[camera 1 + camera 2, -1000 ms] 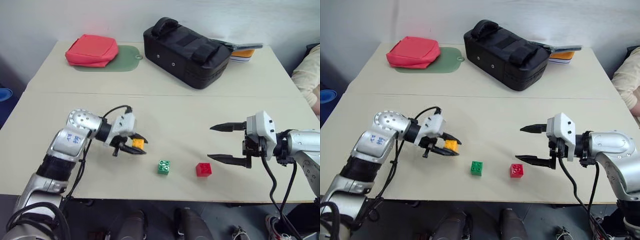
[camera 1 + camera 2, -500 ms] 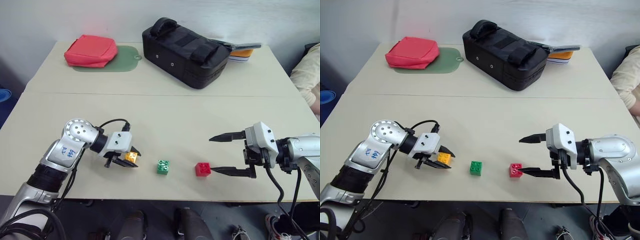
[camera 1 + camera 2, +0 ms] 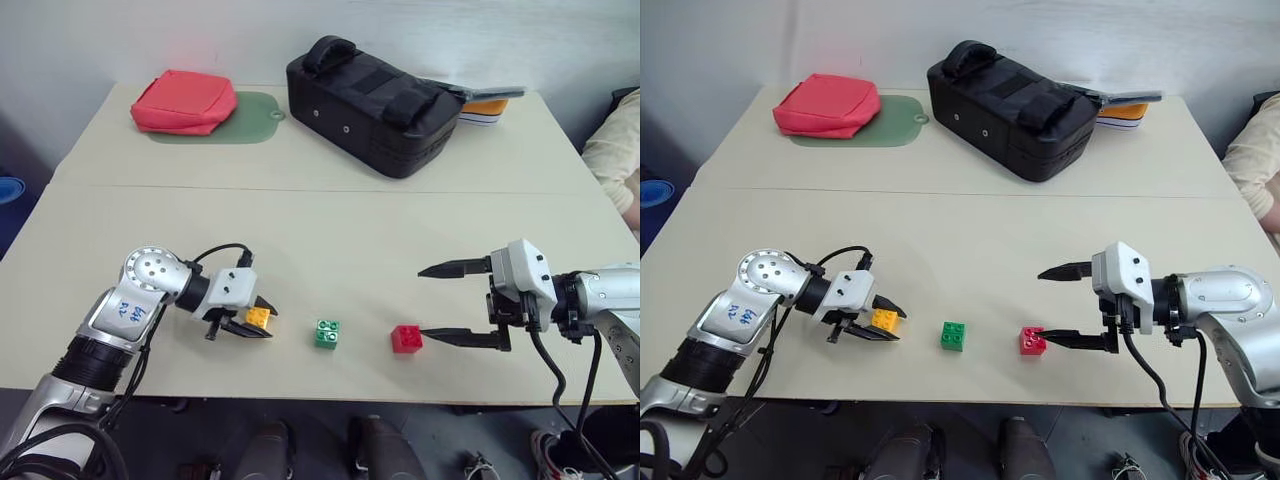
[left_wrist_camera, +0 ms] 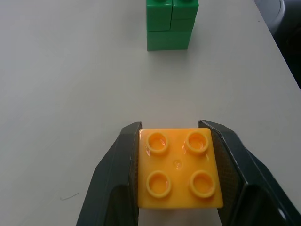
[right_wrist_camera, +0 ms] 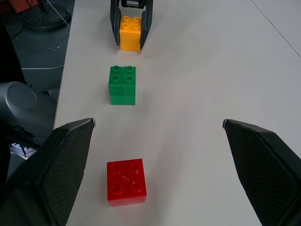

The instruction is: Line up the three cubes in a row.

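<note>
While left gripper [image 4: 176,181] fingers clamp yellow-orange cube [image 3: 258,318] by flat sides at table [image 3: 330,220] front, green cube [image 3: 327,333], red cube [image 3: 406,339] sit in line rightward. Right gripper [image 3: 455,303] fingers wide apart, beside red. Cubes likely light, rigid, slick; pinch flat sides.

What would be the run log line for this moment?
left gripper: shut on yellow cube | right gripper: open | green cube, red cube: on table
</note>
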Robot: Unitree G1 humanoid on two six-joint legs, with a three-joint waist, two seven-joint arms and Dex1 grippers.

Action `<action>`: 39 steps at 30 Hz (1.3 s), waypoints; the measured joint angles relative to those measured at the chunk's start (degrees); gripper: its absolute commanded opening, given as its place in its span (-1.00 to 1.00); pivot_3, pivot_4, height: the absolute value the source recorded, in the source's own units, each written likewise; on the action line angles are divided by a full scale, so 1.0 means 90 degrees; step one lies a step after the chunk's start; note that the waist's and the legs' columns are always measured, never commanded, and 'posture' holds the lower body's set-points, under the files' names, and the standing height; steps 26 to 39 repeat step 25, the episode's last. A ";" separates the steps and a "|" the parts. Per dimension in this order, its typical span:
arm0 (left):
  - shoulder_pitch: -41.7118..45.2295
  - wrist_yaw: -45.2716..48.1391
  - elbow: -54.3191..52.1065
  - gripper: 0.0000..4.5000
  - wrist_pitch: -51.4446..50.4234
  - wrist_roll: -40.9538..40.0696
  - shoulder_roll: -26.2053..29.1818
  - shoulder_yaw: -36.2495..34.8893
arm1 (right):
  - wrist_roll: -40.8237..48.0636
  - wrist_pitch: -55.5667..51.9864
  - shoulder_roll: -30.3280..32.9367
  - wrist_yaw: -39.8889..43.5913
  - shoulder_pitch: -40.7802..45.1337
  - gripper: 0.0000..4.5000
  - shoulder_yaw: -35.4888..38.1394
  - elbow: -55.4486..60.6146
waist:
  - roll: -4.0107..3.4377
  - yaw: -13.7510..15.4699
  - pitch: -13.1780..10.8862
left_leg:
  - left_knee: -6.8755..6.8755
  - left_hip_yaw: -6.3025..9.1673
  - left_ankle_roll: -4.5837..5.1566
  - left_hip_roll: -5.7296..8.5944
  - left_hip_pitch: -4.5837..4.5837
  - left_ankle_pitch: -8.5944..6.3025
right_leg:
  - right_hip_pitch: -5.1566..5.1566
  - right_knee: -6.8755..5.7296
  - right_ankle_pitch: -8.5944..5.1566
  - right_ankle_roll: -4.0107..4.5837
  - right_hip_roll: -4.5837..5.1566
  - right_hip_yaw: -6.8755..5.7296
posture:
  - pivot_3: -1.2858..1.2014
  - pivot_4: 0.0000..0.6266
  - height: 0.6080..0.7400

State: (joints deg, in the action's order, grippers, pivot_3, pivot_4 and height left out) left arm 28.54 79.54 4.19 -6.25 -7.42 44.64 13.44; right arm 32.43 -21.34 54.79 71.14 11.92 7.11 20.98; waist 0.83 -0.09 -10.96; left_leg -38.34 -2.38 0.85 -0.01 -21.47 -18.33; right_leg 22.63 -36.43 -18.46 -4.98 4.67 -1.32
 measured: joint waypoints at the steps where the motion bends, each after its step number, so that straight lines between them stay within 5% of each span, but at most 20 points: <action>1: -0.0040 0.0005 0.0104 0.18 -0.0004 0.0000 0.0001 0.0001 | -0.0004 0.0000 -0.0010 -0.0011 0.0014 1.00 -0.0001 0.0000 | 0.0000 0.0001 0.0000 | 0.0000 0.0000 0.0000 0.0001 0.0000 0.0000 | 0.0000 0.0000 0.0000 0.0000 0.0000 0.0000 | 0.03 -0.52 1.00; 7: -0.0154 0.0071 0.0140 0.98 -0.0180 -0.0145 0.0098 -0.0061 | -0.0040 0.0000 -0.0012 -0.0007 0.0019 1.00 0.0000 -0.0007 | 0.0000 -0.0001 0.0000 | 0.0002 0.0000 0.0000 0.0000 -0.0001 0.0000 | 0.0000 0.0000 0.0000 0.0000 0.0000 0.0000 | 0.03 -0.52 1.00; 15: -0.0369 0.0533 -0.0596 1.00 -0.1092 -0.1070 0.1113 -0.0991 | -0.0036 0.0137 0.0329 0.0440 -0.0721 1.00 0.0503 -0.0110 | 0.0000 -0.0007 0.0000 | 0.0015 0.0002 0.0000 -0.0002 -0.0002 0.0000 | 0.0000 0.0003 -0.0001 0.0001 0.0001 -0.0001 | 0.03 -0.52 1.00; 24: -0.1488 0.0717 -0.0781 1.00 -0.1343 -0.1809 0.2621 -0.2631 | 0.0309 0.0364 0.0700 0.1646 -0.2203 1.00 0.2441 -0.0614 | -0.0002 -0.0018 0.0000 | 0.0034 0.0003 0.0028 -0.0005 0.0023 -0.0017 | -0.0019 0.0039 -0.0003 0.0006 0.0006 -0.0001 | 0.03 -0.52 1.00; 39: -0.1590 0.0717 -0.0860 1.00 -0.1388 -0.1894 0.2661 -0.2728 | 0.0307 0.0405 0.0700 0.1728 -0.2362 1.00 0.2528 -0.0621 | -0.0002 -0.0017 0.0000 | 0.0034 0.0003 0.0028 -0.0005 0.0022 -0.0018 | -0.0019 0.0039 -0.0003 0.0006 0.0007 -0.0001 | 0.03 -0.52 1.00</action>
